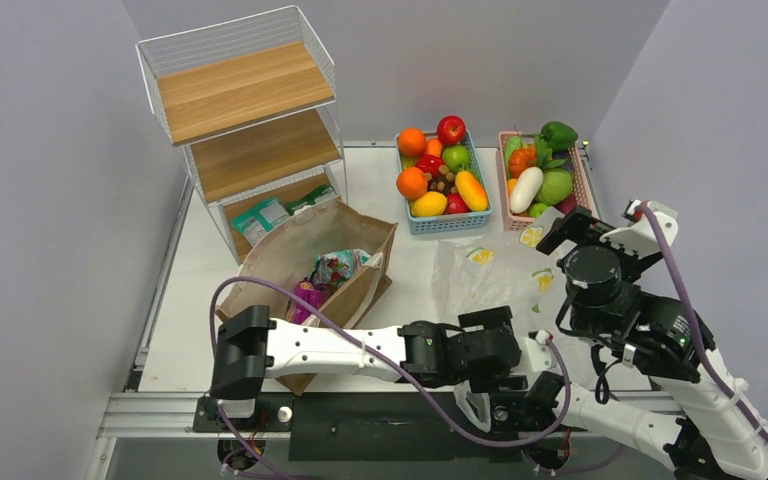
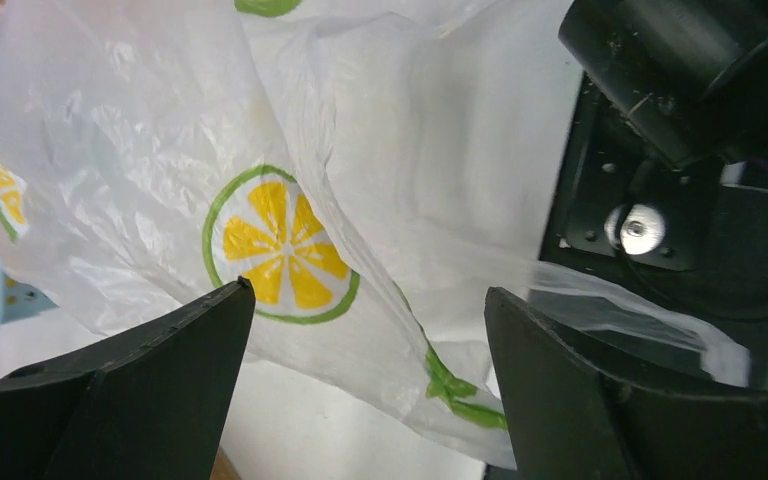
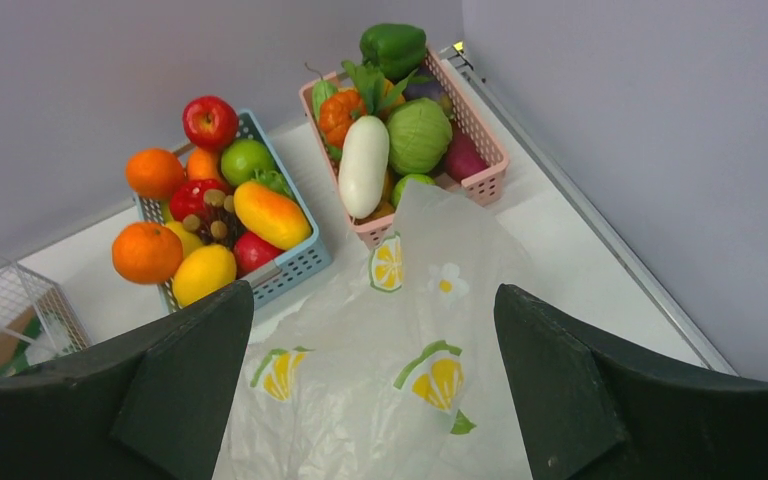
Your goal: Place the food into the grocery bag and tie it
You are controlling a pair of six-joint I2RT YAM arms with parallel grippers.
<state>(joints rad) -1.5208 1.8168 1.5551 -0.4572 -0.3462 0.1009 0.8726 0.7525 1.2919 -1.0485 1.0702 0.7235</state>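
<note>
L gripper: jaws are spread wide, nothing clamped. The thin translucent crinkly plastic grocery bag, printed w/ yellow lemon slices & green leaves, is seen btwn & just beyond the black fingers. A fold of film lies beyond the finger at that view's right. R gripper: jaws are likewise held wide, nothing gripped, hung above the same bag.

The bag is spread flat & crumpled on the white table, just ahead of both wrists, on the near side of two baskets. In the top view it is stretched somewhat more near-far than left-right. One far corner is raised against the pink slotted plastic basket of toy veg. Which end is the mouth cannot be told.

Round orange & yellow toy fruits are heaped w/ red & green ones in the blue slotted plastic basket, far-left of the bag. Flat shiny purple & teal snack packets are stood in a brown paper bag left of the plastic one. Green packets are laid on the bottom tier of the wire-&-wood shelf rack.
</note>
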